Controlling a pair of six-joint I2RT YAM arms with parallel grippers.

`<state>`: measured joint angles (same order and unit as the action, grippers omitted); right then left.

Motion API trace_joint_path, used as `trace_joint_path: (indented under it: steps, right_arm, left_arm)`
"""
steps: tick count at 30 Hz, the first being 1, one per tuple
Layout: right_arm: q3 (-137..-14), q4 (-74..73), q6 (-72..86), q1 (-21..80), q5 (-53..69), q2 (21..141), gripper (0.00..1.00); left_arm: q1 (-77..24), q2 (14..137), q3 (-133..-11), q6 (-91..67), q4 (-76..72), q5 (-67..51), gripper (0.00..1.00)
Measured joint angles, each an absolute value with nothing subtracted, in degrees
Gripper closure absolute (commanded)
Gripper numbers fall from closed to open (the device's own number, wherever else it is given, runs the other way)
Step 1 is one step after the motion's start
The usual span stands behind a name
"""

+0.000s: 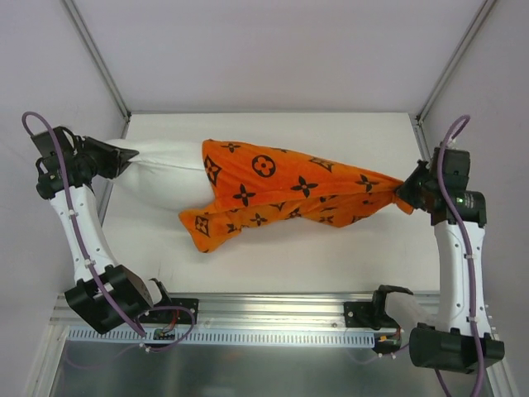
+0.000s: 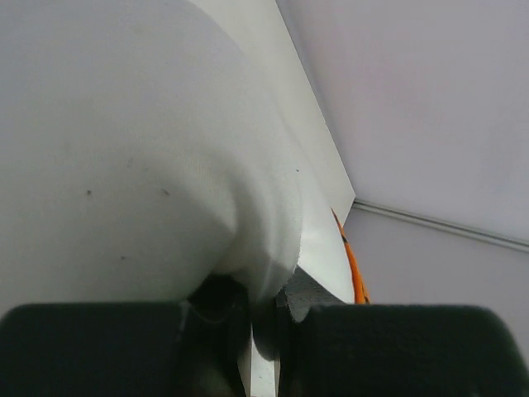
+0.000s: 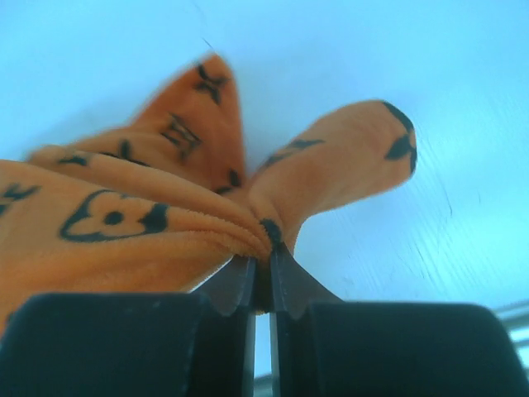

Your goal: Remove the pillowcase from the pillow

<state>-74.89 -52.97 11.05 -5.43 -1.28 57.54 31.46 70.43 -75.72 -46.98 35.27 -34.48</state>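
Across the middle of the table [image 1: 331, 265], the pillowcase [image 1: 281, 194] lies stretched into a long orange band. Its right end is bunched to a point near the right edge, where the right gripper [image 1: 407, 194] pinches it tightly. The pillow [image 1: 165, 155] sticks out bare from the case's left mouth toward the far left corner, its tip clamped in the left gripper [image 1: 126, 157]. Gripped at opposite ends like this, the pillow is probably anchored so the cover can slide off rightward.
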Motion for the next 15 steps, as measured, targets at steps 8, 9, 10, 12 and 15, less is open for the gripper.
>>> trace_joint_path:
  steps: [8,9,10,12,15]
  right_arm:
    - [-62.1,-53.1,12.7,-10.3,2.6,62.1,0.99]
    - [-63.5,-53.5,12.7,-10.5,2.6,61.8,0.99]
    - [-66.6,-54.7,12.7,-10.7,2.4,61.3,0.99]
    - [-74.0,-56.4,12.4,-10.9,2.3,60.9,0.99]
    - [-88.3,-59.4,11.3,-11.0,1.5,59.6,0.99]
  left_arm:
    - [31.5,69.3,-73.0,-46.5,36.8,-35.5,1.0]
    - [31.5,68.8,-73.0,-46.4,36.8,-35.5,1.0]
    - [31.6,68.2,-73.0,-46.2,36.8,-35.5,1.0]
    - [31.6,67.0,-73.5,-45.8,37.2,-35.3,1.0]
    - [31.6,65.6,-77.7,-45.2,40.6,-34.4,1.0]
